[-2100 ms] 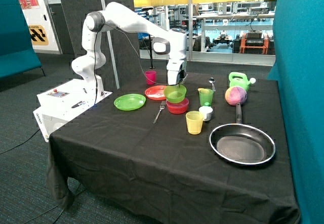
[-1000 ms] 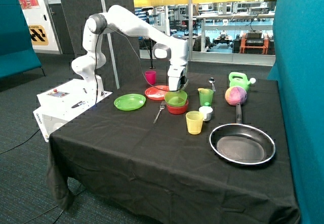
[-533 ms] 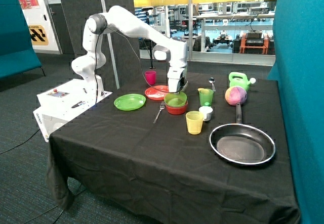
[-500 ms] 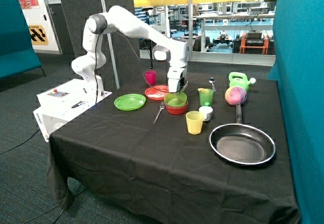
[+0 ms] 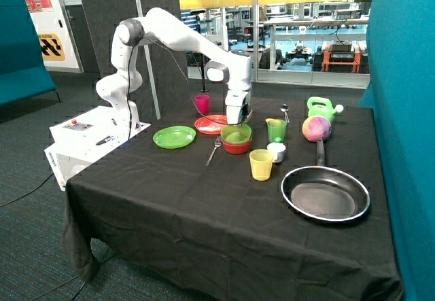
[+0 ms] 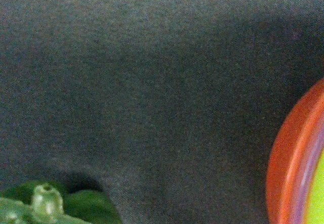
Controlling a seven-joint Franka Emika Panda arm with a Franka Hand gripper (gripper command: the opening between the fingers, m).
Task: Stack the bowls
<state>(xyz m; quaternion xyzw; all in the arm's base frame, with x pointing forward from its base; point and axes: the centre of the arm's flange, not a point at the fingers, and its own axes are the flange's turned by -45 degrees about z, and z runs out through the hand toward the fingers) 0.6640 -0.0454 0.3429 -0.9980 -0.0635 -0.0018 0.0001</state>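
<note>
Two bowls are nested: the lime green bowl [image 5: 236,134] sits inside the orange-red bowl [image 5: 237,146], just right of the fork [image 5: 215,149]. The gripper [image 5: 234,119] is at the stack's far rim; its grasp cannot be determined. Retract straight up to avoid tipping the stack. Both bowls appear empty.

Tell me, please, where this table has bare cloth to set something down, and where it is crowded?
The widest bare cloth lies along the table's near edge, in front of the green plate, fork and yellow cup, beside the frying pan. It is crowded farther back, where the gripper sits at the stacked bowls, with the green cup and red plate alongside.
</note>
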